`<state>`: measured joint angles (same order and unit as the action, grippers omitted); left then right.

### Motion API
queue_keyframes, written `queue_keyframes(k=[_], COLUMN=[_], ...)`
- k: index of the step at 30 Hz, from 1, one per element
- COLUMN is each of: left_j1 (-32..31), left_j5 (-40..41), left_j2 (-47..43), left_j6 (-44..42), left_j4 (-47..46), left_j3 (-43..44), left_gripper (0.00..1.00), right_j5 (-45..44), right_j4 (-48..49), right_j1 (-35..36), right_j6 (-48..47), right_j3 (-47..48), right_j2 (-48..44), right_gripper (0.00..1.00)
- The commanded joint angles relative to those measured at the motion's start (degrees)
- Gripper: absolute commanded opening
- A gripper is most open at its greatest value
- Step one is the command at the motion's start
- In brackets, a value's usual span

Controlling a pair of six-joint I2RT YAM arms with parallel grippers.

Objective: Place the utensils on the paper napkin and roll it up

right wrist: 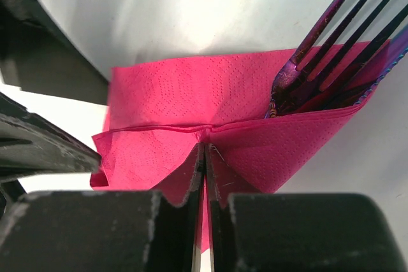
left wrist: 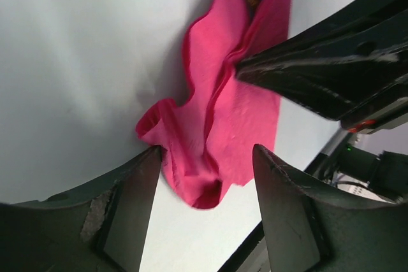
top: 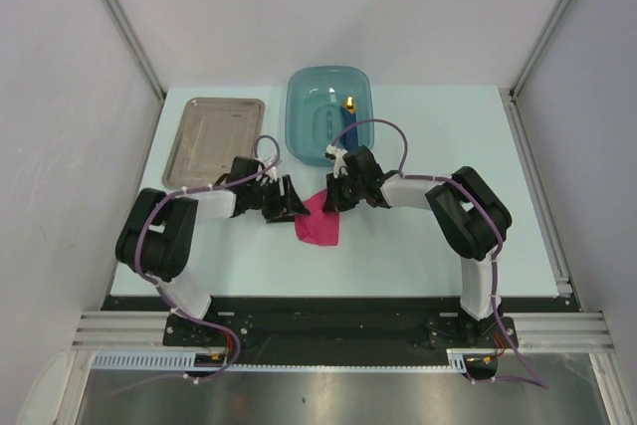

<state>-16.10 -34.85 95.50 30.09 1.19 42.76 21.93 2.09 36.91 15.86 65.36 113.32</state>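
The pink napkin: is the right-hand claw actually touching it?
Touching. The right wrist view shows the right gripper pinched shut on a fold of the paper napkin.

We see the thin, square magenta-pink paper napkin (top: 318, 218) lying near the middle of the pale tabletop (top: 418, 256). It is folded over itself in loose, creased layers and one end is bunched into soft wrinkles, so it is not yet a tight roll. Thin metal utensils (right wrist: 325, 55) with a purplish-blue sheen are tucked inside the fold. The long tines of a fork poke out of one open end, and the handles are hidden by the paper.
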Motion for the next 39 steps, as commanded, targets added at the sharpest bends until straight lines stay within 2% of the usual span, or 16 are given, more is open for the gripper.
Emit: queue_keyframes(k=[1,10,17,21,27,29,34,39], left_j1=[-2.00,-1.13,-0.87,-0.69,1.59,3.08,3.97,3.88], left_j5=[-0.13,3.39,-5.92,-9.26,-12.25,-13.13,-14.72,-16.91], left_j2=[5.48,6.97,12.34,13.48,9.88,8.65,5.75,7.68], left_j6=[-0.29,-5.82,-9.07,-11.01,-9.27,-7.33,-8.73,-1.71], left_j4=[-4.43,-5.85,-6.73,-3.92,-0.06,-0.49,-1.01,-12.06], left_j3=[0.12,3.20,6.72,7.86,4.53,3.12,-0.31,-1.81], left_gripper=[0.68,0.76,0.77,0.73,0.70,0.71,0.74,0.72], right_j5=[-5.32,-5.32,-4.62,-4.71,-5.23,-5.32,-5.32,-5.41], right_j4=[-2.70,-2.70,-0.59,-0.77,-0.25,0.02,0.28,0.64], right_j1=[-0.34,-0.78,-1.05,-0.96,-1.22,-1.22,-0.96,-0.78], right_j6=[-1.71,-1.79,-1.18,-1.27,-0.92,-0.48,-0.21,0.23], right_j3=[-2.26,-2.35,-2.61,-2.26,-2.61,-2.78,-3.13,-3.49], right_j2=[2.79,2.70,2.87,3.22,3.40,3.40,3.14,3.05], right_gripper=[0.06,0.06,0.06,0.06,0.06,0.06,0.05,0.05])
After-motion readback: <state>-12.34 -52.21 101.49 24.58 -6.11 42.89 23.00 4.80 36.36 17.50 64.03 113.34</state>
